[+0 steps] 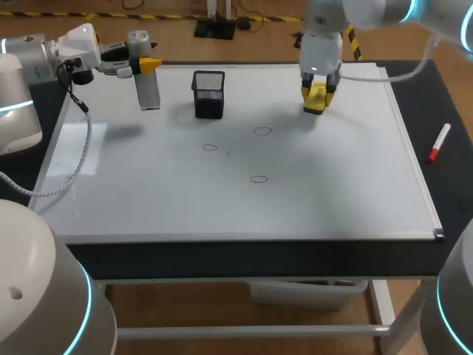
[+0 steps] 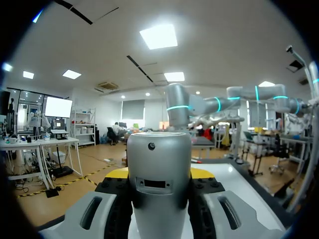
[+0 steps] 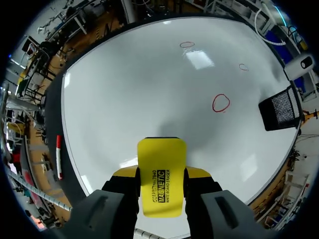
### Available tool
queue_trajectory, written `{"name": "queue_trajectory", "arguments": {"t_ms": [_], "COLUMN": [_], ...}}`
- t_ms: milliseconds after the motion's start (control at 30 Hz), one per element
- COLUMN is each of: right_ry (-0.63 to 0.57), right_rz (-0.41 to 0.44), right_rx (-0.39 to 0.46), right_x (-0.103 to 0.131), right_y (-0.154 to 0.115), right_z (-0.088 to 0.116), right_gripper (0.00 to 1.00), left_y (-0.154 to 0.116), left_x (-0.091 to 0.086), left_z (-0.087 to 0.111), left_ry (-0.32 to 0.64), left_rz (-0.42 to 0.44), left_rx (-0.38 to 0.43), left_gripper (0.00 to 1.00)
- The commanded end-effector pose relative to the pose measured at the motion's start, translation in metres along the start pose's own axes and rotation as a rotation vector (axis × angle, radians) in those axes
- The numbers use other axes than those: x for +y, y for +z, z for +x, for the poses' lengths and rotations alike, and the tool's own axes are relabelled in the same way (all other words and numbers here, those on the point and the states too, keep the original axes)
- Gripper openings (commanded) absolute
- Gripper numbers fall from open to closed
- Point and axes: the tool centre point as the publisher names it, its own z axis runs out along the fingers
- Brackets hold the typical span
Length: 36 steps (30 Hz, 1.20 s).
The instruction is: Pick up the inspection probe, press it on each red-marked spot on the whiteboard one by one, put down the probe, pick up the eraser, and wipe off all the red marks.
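Yellow eraser (image 1: 313,108) sits clamped in the right gripper (image 1: 318,92) above the whiteboard's (image 1: 148,200) far side with three red marks (image 1: 262,132) unwiped; the left gripper (image 1: 145,65) grips the probe (image 1: 149,92) upright beside the mesh cup (image 1: 209,94). Left wrist: probe fills the fingers, held off the board. Right wrist: nearest mark (image 3: 221,103) lies ahead of the eraser, so lower it flat, press evenly and sweep fully across each ring.

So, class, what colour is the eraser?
The eraser is bright yellow with black print, seen best in the right wrist view.
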Motion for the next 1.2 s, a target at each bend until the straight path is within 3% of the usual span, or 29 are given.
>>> {"name": "queue_trajectory", "arguments": {"t_ms": [33, 267, 467, 1200], "right_ry": [0.022, 0.076, 0.113, 0.142], "right_rz": [0.305, 0.302, 0.290, 0.268], "right_rx": [-0.025, -0.023, -0.027, -0.046], "right_x": [0.028, 0.040, 0.042, 0.043], "right_y": [-0.004, 0.002, 0.007, 0.007], "right_z": [0.051, 0.079, 0.092, 0.093], "right_gripper": [0.00, 0.00, 0.00, 0.00], "left_y": [0.001, 0.001, 0.001, 0.001], "left_x": [0.000, 0.000, 0.000, 0.000], "left_z": [0.000, 0.000, 0.000, 0.000], "left_ry": [0.003, 0.003, 0.003, 0.003], "left_rz": [0.001, 0.001, 0.001, 0.001], "left_rx": [-0.003, -0.003, -0.003, -0.003], "left_gripper": [0.00, 0.00, 0.00, 0.00]}}
